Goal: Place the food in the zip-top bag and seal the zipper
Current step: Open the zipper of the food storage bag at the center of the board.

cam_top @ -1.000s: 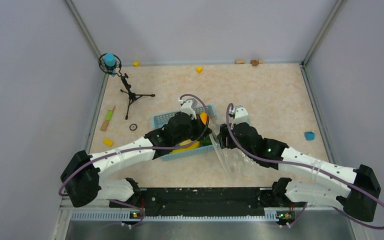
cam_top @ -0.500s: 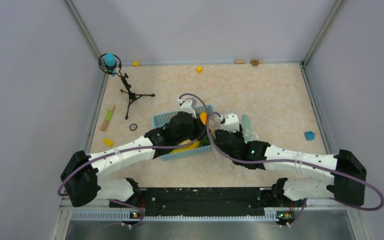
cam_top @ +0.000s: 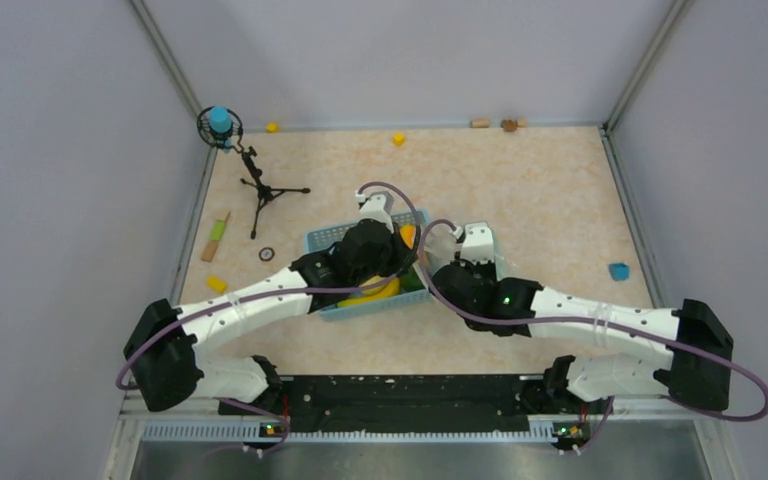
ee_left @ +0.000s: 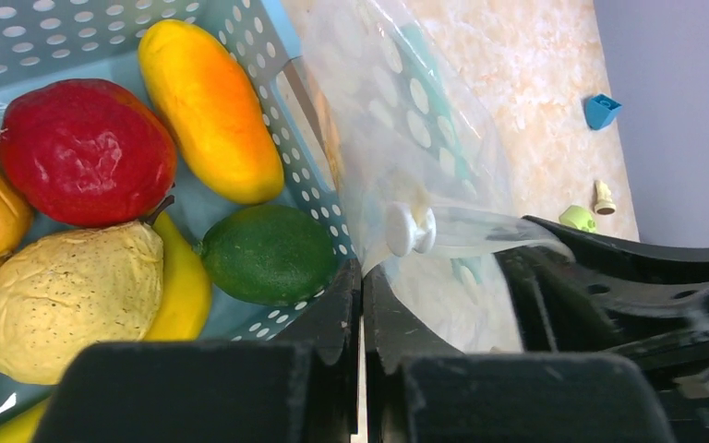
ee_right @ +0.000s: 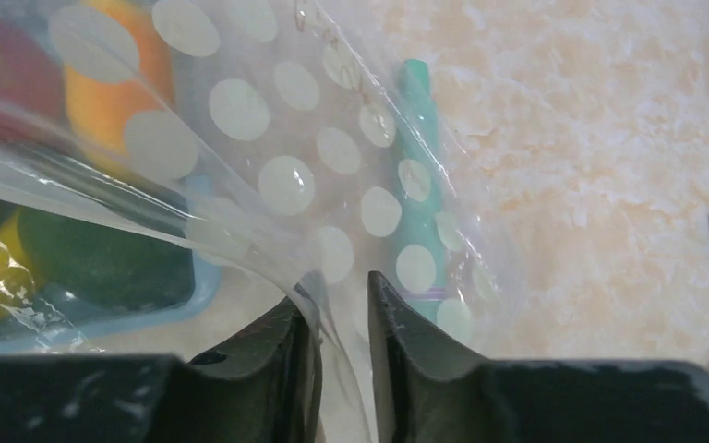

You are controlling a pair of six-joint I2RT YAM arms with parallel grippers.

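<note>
The food lies in the light-blue basket point(ee_left: 18, 28): a red fruit point(ee_left: 83, 152), an orange one point(ee_left: 208, 111), a dark green one point(ee_left: 268, 254), a pale yellow one point(ee_left: 65, 295) and a banana point(ee_left: 185, 286). The clear, dotted zip-top bag point(ee_left: 406, 120) hangs beside the basket's right wall. My left gripper point(ee_left: 362, 277) is shut on the bag's rim just below the white zipper slider point(ee_left: 410, 228). My right gripper point(ee_right: 337, 286) holds a narrow gap. The bag's film point(ee_right: 268, 166) runs through that gap, lying against the left finger.
A teal stick point(ee_right: 417, 138) lies on the table behind the bag. A blue block point(cam_top: 618, 271) sits to the right. A small black tripod point(cam_top: 260, 190) stands at the back left. Yellow blocks point(cam_top: 398, 139) point(cam_top: 217, 284) are scattered on the table.
My right arm has shifted slightly and turned and its jaws have narrowed around the bag's film. The bag still hangs from my left gripper. My left gripper has stayed shut in place.
</note>
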